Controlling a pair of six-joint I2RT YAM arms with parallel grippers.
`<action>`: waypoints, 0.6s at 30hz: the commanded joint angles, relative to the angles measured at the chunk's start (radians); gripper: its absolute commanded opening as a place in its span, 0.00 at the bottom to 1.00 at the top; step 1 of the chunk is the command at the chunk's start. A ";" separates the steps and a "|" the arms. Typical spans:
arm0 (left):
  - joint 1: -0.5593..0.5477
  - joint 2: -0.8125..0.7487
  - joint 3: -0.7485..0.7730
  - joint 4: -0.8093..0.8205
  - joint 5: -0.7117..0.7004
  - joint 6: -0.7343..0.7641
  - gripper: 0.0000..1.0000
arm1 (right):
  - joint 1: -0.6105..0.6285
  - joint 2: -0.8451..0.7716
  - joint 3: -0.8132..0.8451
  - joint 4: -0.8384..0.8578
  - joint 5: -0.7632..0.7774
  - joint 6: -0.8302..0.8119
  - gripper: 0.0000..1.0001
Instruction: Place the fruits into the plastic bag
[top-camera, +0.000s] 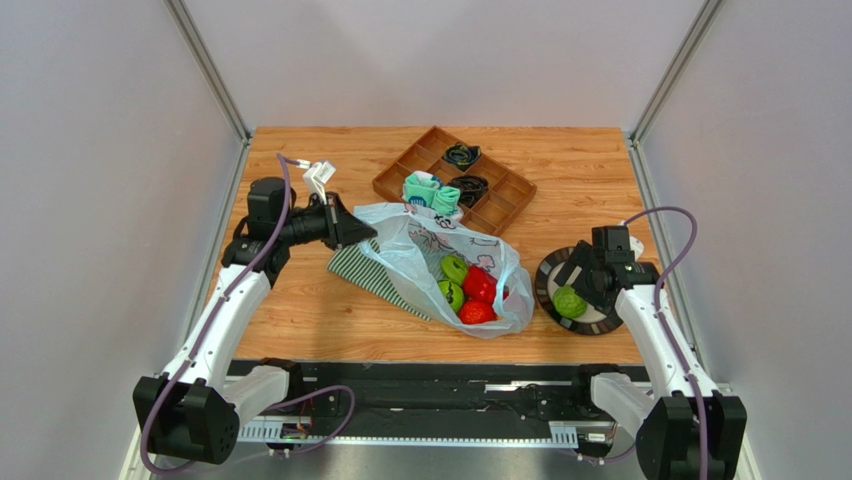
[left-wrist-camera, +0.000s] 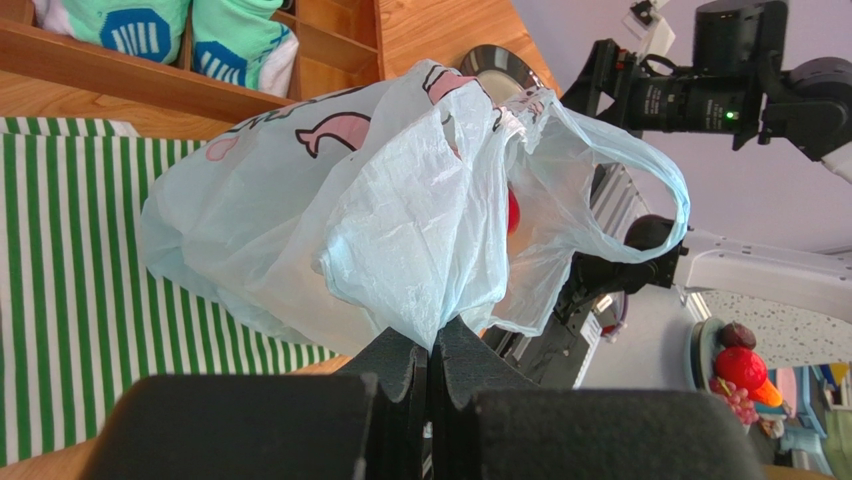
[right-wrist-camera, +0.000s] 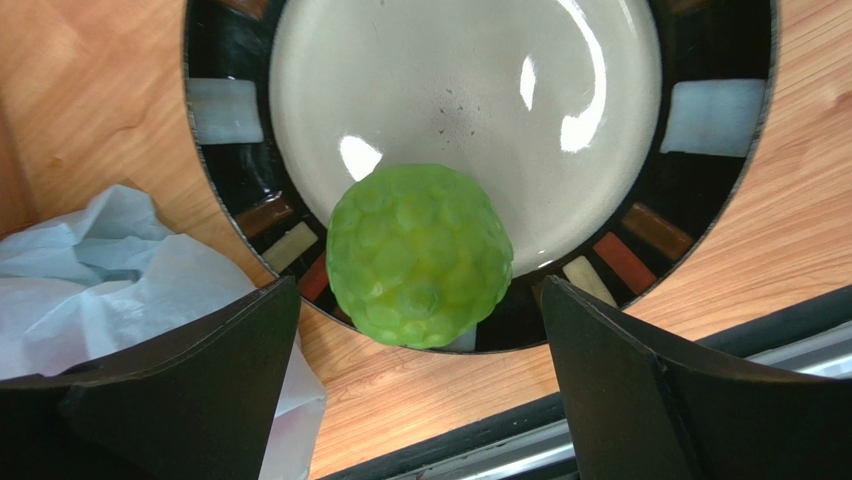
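- Left claw (left-wrist-camera: 431, 350): fingers pressed together, pinching a gathered fold of the plastic bag (left-wrist-camera: 400, 200). The film is held up off the table (top-camera: 570, 170) on that side.
- The bag lies mid-table, between the two arms. One handle loop hangs free in the left wrist view. Part of the bag rests on a green-and-white striped cloth (left-wrist-camera: 60, 280).
- Seen through the bag's open mouth from above: two green fruits (top-camera: 455, 268) and two red fruits (top-camera: 478, 285), bunched at the bag's near right end.
- Right claw (right-wrist-camera: 418, 320): jaws spread wide, one finger on each side of a green bumpy fruit (right-wrist-camera: 420, 255). There is a gap on both sides and no contact shows.
- That fruit sits on a round plate (right-wrist-camera: 460, 80), straddling the pale centre and the dark patterned rim. The plate stands just right of the bag.
- Back of the table: a wooden divided tray (top-camera: 505, 205) with teal socks (top-camera: 432, 192) in one compartment, right behind the bag. Dark coiled items lie in two other compartments.
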 joint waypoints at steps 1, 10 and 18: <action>0.004 -0.013 0.008 0.021 0.001 0.010 0.00 | -0.003 0.047 -0.043 0.117 -0.026 0.042 0.95; 0.006 -0.007 0.008 0.019 0.000 0.011 0.00 | -0.005 0.123 -0.074 0.175 -0.028 0.036 0.87; 0.006 -0.007 0.009 0.016 -0.002 0.013 0.00 | -0.005 0.094 -0.080 0.176 -0.003 0.016 0.53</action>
